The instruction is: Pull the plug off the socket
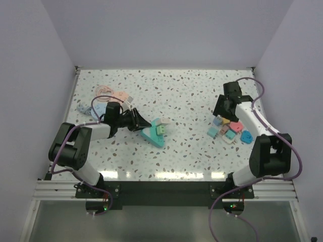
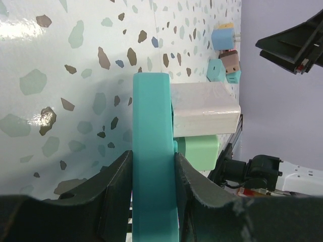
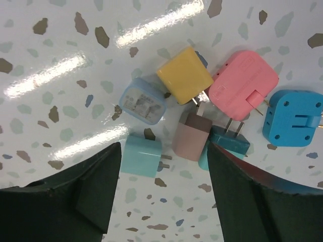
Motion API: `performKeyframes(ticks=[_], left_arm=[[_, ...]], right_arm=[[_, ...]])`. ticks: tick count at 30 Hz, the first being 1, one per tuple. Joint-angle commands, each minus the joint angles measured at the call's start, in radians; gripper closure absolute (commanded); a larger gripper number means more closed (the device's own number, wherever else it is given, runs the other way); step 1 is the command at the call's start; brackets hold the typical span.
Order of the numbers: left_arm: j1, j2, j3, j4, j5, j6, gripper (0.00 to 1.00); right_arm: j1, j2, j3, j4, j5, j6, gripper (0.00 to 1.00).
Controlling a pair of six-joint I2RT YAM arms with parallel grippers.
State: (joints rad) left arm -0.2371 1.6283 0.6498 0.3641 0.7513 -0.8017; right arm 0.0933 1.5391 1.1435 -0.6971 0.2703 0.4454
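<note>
Teal plastic socket (image 1: 151, 135), wedge-shaped, left of the surface (image 1: 192, 91) centre and nearer the near edge than the far one. It is clenched across its thin sides by the left gripper (image 1: 141, 126), which braces it.

- Fittings: a white plug (image 2: 202, 108) and a green plug (image 2: 199, 151), both seated side by side in one face of the socket. (The task does not say which one is meant.)
- Handling, as judged: hard, stiff moulded bodies, light, not fragile. The glossy faces are likely slippery. The prongs probably hold by friction, so a straight pull along them is better than a twist.
- Where to hold: the two flat opposite faces of the plug body, close to the socket but clear of its neighbour.
- Right gripper (image 1: 222, 108): released, jaws wide, empty, hanging over the loose plugs (image 1: 229, 130) near the right edge, well apart from the socket.

Views compared:
- Top: shows both arms and the wide gap between the socket and the right gripper. The clamp contact is too small to read.
- Left wrist: shows both pads pressed flat on the socket (image 2: 151, 151) and the plugs standing proud of it.
- Right wrist: shows only the loose plugs (yellow, pink, blue, pale blue, mauve among them) lying beyond the open fingers (image 3: 101, 191). No socket is in this view.
</note>
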Motion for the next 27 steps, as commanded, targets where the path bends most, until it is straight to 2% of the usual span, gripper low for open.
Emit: performKeyframes(ticks=[1,3,5,8,11,19,27], left_arm=[[-0.005,-0.042,-0.01,0.088,0.042,-0.014,1.0],[-0.005,-0.047,-0.016,0.098,0.039,-0.024,1.0],[-0.007,-0.051,-0.027,0.119,0.034,-0.034,1.0],[-0.007,-0.051,-0.041,0.16,0.033,-0.06,1.0],[-0.007,-0.05,-0.056,0.2,0.037,-0.093,1.0],[-0.008,-0.073,-0.067,0.211,0.002,-0.125,1.0],[-0.019,-0.084,-0.072,0.214,-0.009,-0.139,1.0]], right_arm=[[0.002,-0.12,0.022,0.044,-0.073,-0.022,0.27],[0.012,-0.163,0.013,0.076,-0.185,-0.043,0.27],[0.086,-0.168,0.021,0.068,-0.305,-0.065,0.3],[0.25,-0.162,0.018,0.106,-0.458,-0.082,0.3],[0.379,-0.148,-0.013,0.201,-0.525,-0.048,0.3],[0.557,-0.048,-0.031,0.338,-0.527,0.039,0.31],[0.617,0.1,-0.004,0.426,-0.502,0.068,0.32]])
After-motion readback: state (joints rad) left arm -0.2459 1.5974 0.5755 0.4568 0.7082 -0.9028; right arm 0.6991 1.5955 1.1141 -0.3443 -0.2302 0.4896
